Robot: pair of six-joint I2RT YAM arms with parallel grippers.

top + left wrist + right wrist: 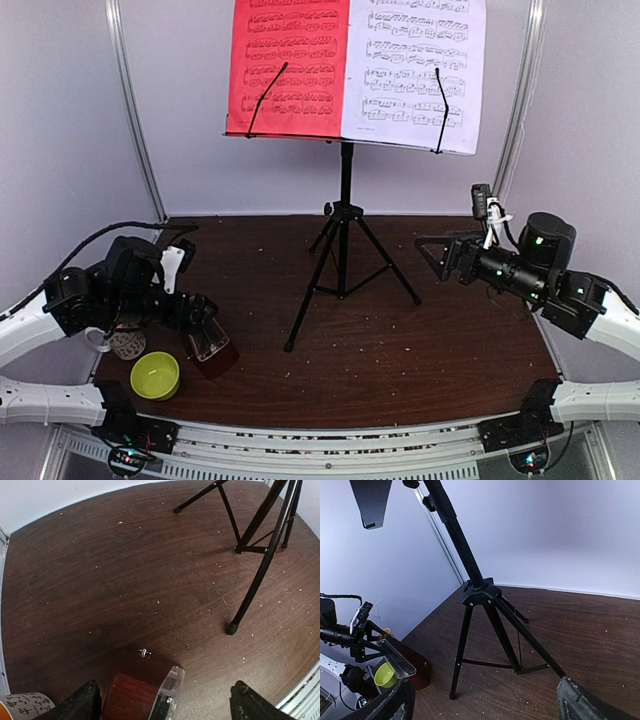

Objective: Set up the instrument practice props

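At the near left corner of the table (400, 370), the lime-green bowl (155, 375) and the patterned mug (25, 702) sit just beside the metronome (135, 695). The left fingers (80, 705) stand wide open, one on each side of it. It sits close to one finger and apart from the other.

If the fingers close from here, I judge the nearer one would push first and could skid or tip the metronome, or nudge the mug. The clear cover faces the far finger and might slip under the squeeze. The metronome looks tilted, its long axis leaning instead of plumb, though I cannot tell whether its base lies flat.

Further in, the right fingers (590, 700) are spread open on nothing, pointing at the music stand (345, 230) mid-table. A careless swing into a tripod leg could topple it.

The stand's pole runs straight up. Its desk faces the arms, holding the red sheet (290, 65) and the white sheet (420, 65) side by side.
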